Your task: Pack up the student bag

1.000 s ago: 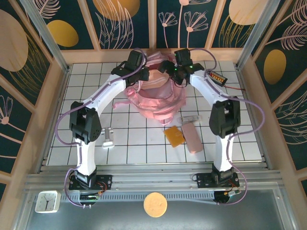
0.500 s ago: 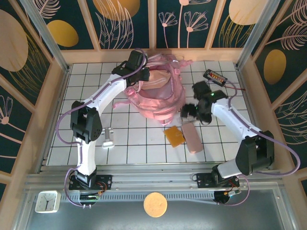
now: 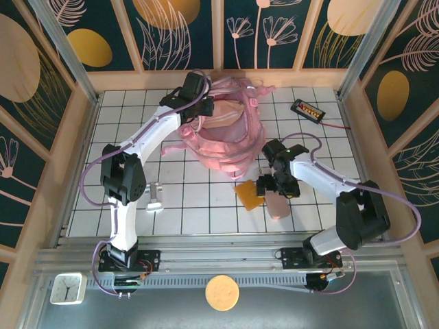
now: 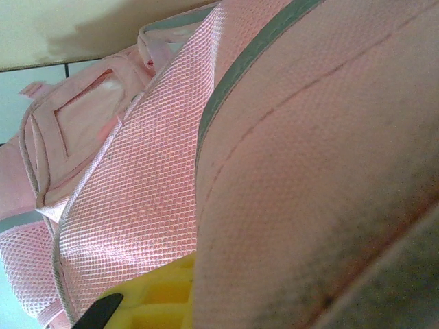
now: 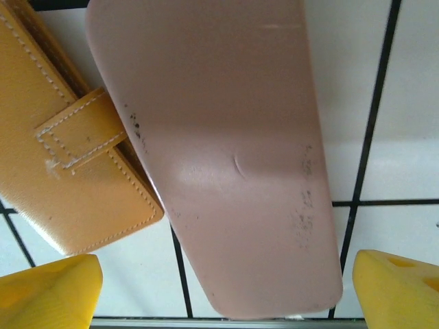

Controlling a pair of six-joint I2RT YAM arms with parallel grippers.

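The left arm stretches far out with its elbow raised. The left hand [image 3: 204, 106] is clamped shut on fabric at the far left rim of the student bag [image 3: 223, 144]. The right arm lies low and bent. The right hand [image 3: 271, 186] points down just off the bag's near right side, yellow fingers [image 5: 48, 291] spread wide.

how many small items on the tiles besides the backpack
4: a silver metal piece by the left arm, an orange wallet and pink case side by side mid-table, a black device far right. The right arm may hide more.
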